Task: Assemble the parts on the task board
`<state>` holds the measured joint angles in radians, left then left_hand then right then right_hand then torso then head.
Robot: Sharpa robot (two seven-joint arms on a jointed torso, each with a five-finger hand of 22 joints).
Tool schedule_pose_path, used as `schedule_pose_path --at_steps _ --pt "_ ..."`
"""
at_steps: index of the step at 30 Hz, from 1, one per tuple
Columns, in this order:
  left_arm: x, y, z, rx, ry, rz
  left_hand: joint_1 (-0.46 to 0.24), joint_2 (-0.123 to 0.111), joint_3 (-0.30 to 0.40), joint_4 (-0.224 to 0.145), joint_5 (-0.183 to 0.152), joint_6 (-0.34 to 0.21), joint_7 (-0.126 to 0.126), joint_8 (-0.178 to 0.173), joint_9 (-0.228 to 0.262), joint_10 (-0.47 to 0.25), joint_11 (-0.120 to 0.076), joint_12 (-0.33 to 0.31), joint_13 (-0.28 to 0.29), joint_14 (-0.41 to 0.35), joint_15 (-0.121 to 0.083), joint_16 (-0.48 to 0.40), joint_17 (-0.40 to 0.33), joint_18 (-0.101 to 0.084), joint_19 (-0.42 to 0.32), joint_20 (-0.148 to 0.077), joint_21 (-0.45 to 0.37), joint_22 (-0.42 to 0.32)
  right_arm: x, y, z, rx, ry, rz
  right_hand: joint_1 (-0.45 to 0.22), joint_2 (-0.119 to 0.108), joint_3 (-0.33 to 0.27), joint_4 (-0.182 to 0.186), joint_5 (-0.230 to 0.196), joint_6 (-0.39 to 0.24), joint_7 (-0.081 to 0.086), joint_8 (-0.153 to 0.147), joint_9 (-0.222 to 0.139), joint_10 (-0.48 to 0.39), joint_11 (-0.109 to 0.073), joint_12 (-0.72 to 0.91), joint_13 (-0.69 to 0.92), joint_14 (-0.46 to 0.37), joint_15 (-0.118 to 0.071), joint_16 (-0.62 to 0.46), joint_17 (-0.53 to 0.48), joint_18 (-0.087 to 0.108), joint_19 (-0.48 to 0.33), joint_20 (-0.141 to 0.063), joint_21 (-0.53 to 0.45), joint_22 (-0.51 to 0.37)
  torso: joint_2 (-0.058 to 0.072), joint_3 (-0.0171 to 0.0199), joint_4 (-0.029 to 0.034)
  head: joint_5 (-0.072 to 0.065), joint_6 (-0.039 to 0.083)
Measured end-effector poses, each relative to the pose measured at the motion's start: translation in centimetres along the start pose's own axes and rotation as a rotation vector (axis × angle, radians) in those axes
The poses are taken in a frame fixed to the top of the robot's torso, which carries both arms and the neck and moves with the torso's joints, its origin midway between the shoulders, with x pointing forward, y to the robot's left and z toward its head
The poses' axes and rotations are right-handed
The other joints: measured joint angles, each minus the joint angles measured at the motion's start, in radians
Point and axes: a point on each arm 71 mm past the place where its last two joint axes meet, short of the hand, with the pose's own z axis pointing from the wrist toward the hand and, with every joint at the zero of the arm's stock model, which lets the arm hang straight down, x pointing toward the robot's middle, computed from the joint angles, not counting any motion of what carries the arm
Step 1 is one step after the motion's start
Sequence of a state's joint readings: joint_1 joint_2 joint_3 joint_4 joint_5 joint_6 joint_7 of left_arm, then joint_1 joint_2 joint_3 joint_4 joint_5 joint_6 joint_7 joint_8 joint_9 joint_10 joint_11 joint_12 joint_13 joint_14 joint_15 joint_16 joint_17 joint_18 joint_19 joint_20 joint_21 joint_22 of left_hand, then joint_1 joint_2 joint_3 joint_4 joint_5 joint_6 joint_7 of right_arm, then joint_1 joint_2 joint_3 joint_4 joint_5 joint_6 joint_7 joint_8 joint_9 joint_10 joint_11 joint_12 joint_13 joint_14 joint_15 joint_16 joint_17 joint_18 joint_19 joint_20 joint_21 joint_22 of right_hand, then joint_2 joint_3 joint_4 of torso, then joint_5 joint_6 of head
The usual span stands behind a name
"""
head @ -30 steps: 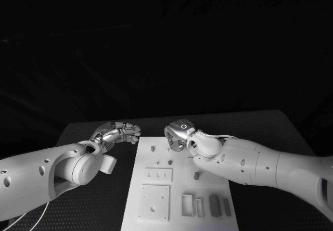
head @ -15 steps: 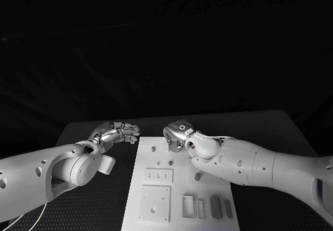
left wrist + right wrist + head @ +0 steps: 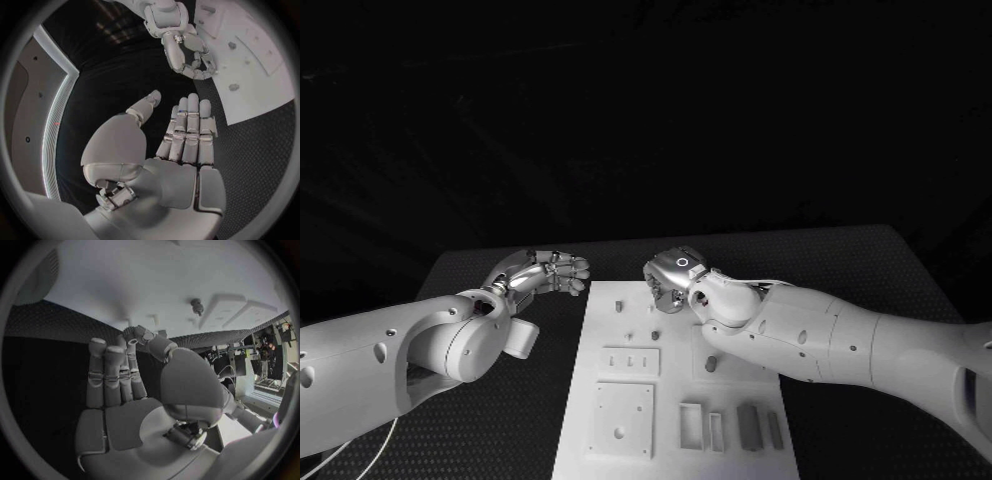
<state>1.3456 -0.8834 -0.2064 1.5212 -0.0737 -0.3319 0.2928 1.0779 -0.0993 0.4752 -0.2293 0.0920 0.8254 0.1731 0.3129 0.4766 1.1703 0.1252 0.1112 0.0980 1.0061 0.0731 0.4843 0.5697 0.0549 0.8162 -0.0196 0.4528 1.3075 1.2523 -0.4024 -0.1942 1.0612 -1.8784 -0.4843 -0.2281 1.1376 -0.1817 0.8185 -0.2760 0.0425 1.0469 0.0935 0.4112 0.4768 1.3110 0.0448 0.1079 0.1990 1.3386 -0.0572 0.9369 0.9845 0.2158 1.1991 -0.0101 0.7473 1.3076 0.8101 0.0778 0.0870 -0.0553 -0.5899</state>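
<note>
Tabletop (image 3: 488, 440): black, textured mesh-like surface, extending left, right and far of centre; far edge visible against a dark, featureless backdrop. Same dotted surface visible in left wrist view.

A black table (image 3: 877, 270) with a dimpled top carries the white task board (image 3: 610, 330). The board lies flat between the left hand (image 3: 548, 272) and the right hand (image 3: 672, 280), stretching back beneath the right arm.

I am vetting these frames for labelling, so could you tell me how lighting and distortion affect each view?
Head view: dark room, bright task board readable, no bending. Left wrist view: fisheye curves the board's edges; left hand evenly lit. Right wrist view: same bending, right hand dimmer.
</note>
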Motion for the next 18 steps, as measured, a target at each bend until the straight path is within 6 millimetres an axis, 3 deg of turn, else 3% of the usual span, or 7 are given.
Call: schedule_pose_path --at_steps 18 --pt "-0.02 0.0 0.04 -0.001 -0.001 0.001 0.0 0.0 0.0 0.0 0.0 0.0 0.0 0.0 -0.001 0.0 0.0 0.0 -0.001 -0.004 0.004 0.0 0.001 -0.001 0.0 0.0 0.0 0.0 0.13 0.23 0.23 -0.005 0.018 -0.004 0.0 0.0 0.006 0.001 0.004 0.002 -0.002 -0.003 0.001 0.0 0.0 0.002 0.001 0.0 0.0 0.004 0.0 0.0 0.0 0.001 0.002 0.0 0.002 0.0007 -0.0003 -0.005 0.006"
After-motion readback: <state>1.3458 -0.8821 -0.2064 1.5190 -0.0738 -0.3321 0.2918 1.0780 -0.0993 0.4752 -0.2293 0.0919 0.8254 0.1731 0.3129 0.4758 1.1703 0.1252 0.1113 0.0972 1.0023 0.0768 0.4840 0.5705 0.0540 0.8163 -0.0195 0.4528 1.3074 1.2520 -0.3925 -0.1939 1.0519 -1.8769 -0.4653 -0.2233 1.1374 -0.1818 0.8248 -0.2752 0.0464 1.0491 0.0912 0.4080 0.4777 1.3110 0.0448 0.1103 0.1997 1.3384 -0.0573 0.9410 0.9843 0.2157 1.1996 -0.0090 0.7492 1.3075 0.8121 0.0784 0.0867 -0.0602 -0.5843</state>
